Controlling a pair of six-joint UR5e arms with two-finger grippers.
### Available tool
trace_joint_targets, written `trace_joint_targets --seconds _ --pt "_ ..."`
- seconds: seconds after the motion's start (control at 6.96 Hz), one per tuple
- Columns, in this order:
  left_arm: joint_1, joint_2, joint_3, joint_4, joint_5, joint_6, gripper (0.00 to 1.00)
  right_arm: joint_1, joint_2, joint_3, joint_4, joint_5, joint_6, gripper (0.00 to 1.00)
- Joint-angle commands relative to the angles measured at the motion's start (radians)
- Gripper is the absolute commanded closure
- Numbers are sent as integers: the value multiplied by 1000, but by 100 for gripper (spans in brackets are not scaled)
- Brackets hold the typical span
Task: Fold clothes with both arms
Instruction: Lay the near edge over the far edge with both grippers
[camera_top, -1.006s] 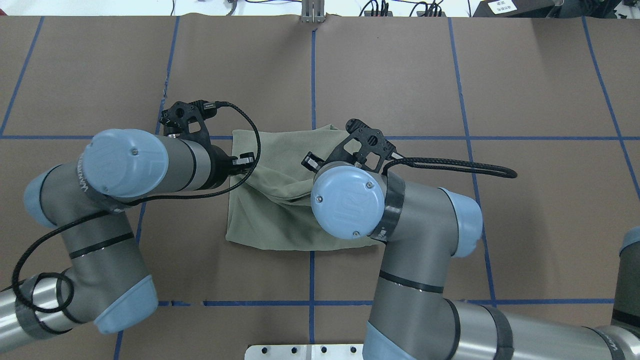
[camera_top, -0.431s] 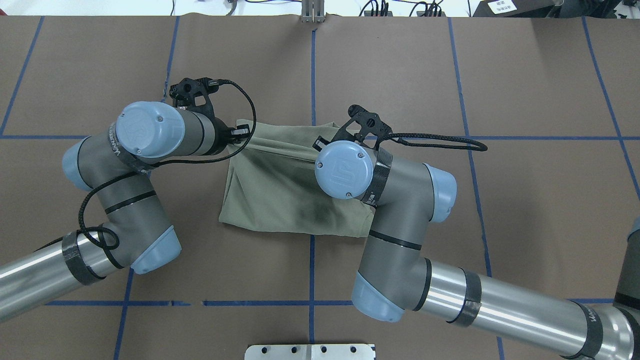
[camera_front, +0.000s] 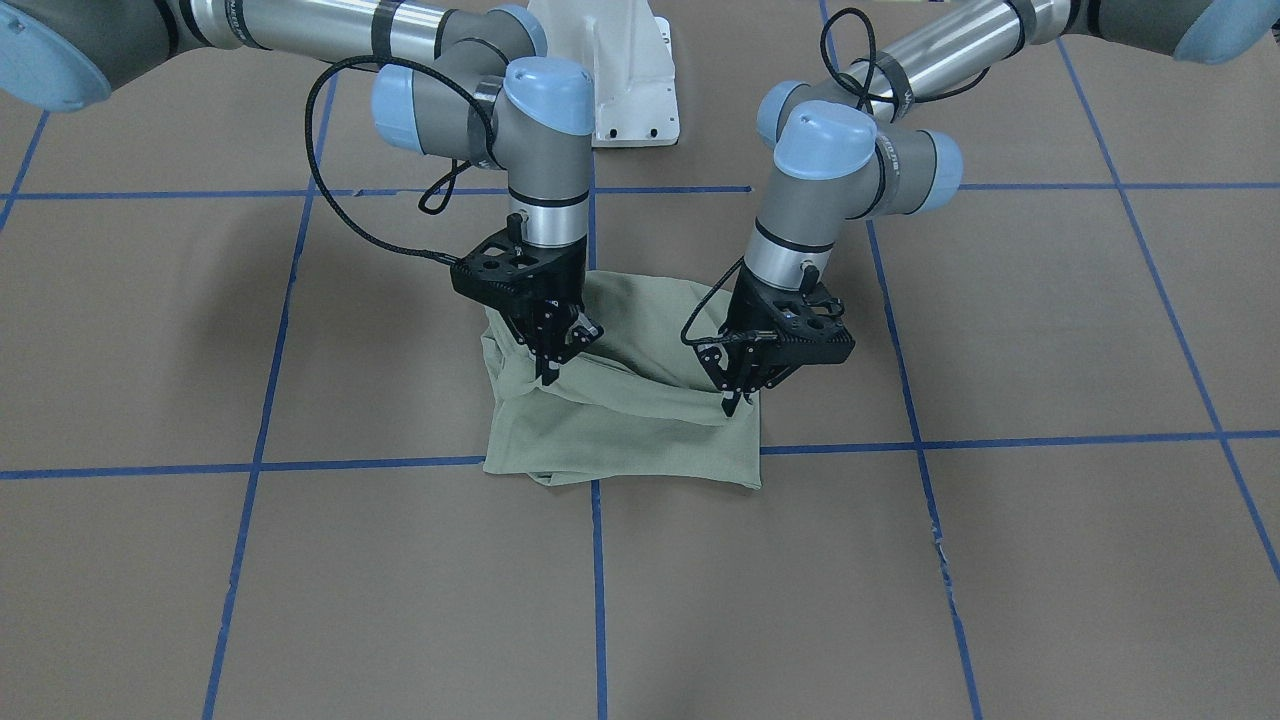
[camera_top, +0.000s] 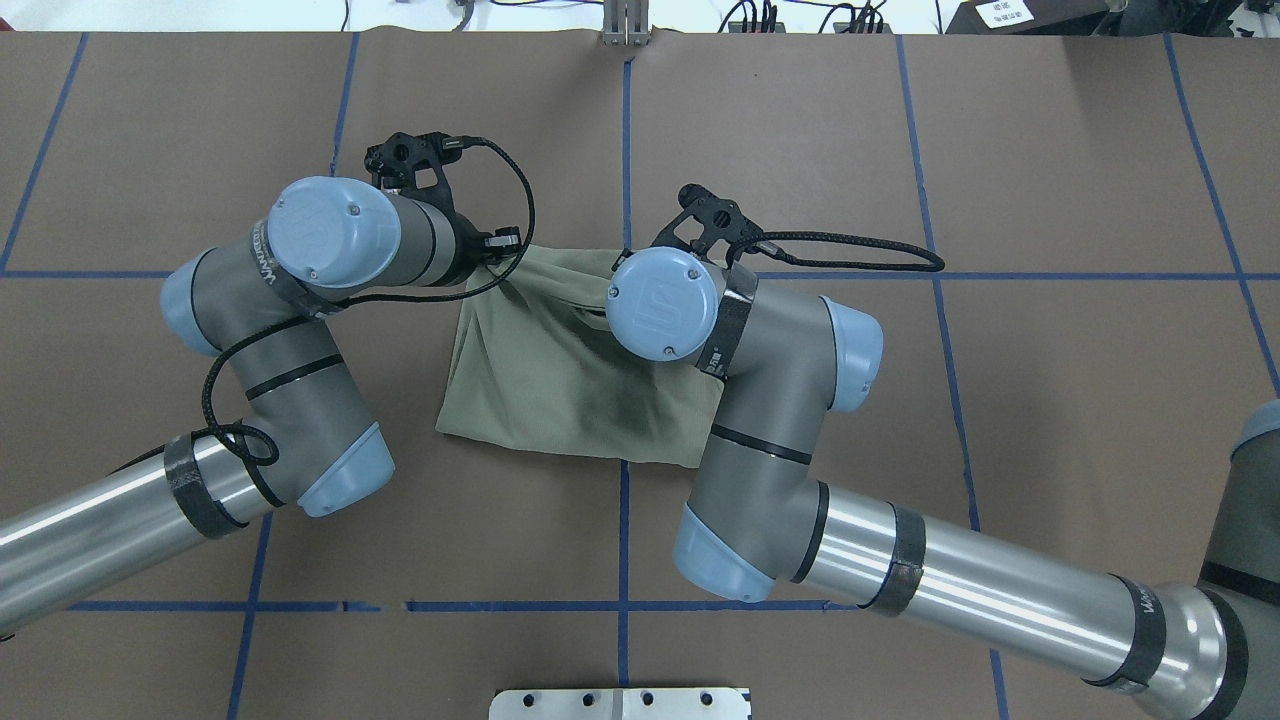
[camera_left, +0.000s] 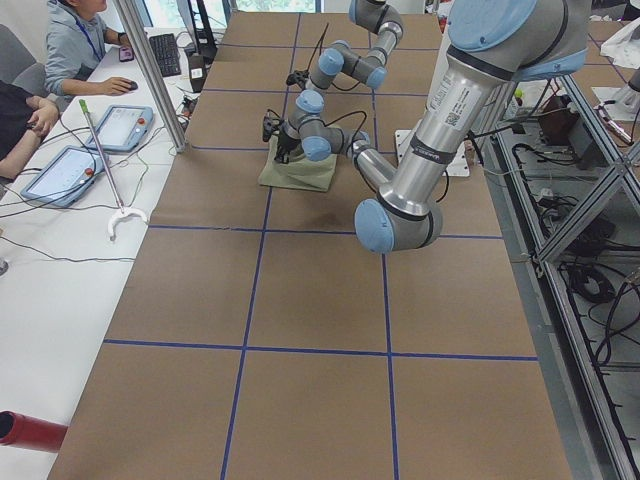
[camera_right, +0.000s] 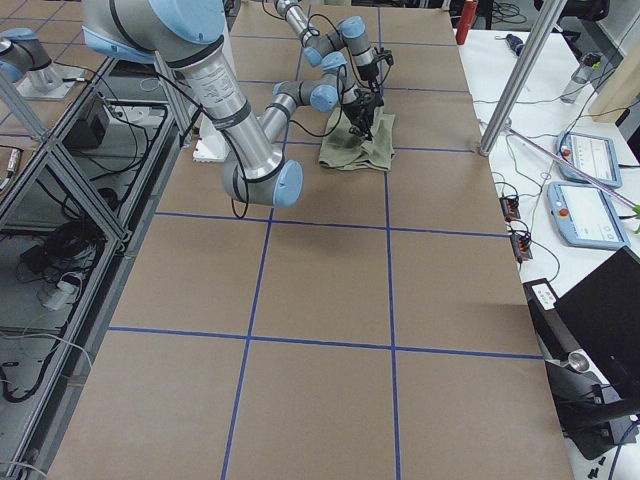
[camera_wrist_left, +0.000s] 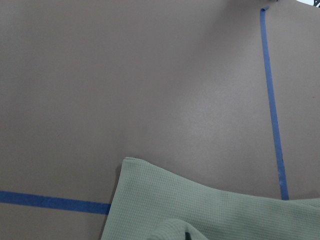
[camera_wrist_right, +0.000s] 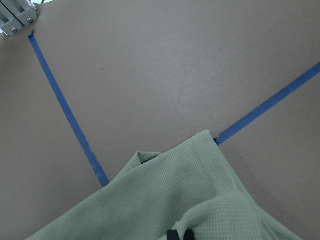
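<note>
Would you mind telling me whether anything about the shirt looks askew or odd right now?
Nothing is damaged. The shirt lies slightly skewed to the blue tape grid, its near edge slanting, and the lifted edge sags between the left hand and right hand.

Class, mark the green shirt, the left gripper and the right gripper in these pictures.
shirt (camera_front: 620, 435), exterior front-facing view, on its flat lower layer.
left gripper (camera_front: 737, 397), exterior front-facing view, midway between its fingers.
right gripper (camera_front: 548, 372), exterior front-facing view, midway between its fingers.
</note>
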Motion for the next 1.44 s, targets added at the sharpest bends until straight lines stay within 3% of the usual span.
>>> trace_joint_targets --seconds 0.0,0.29,0.43,0.57,0.72,0.86,1.01,1.29 --pt "-15 -24 44 -1 1 19 100 19 8 -25 4 20 -10 100" --pt "-15 -35 74 -2 1 20 100 18 8 -81 63 18 -46 100" --pt "-10 -31 75 -1 3 31 1 18 9 -92 66 15 -136 1" --pt "-13 -29 65 4 -3 99 0 24 22 -89 66 21 -158 0" --pt "-21 -23 30 8 -14 155 0 56 55 -82 53 99 -209 0" --pt "-73 -15 11 8 -86 268 0 64 66 -65 25 133 -224 0" --pt "-108 26 -7 1 -145 348 0 52 68 -65 25 133 -249 0" --pt "-116 32 -12 -1 -148 362 0 -11 62 -79 8 121 -320 0"
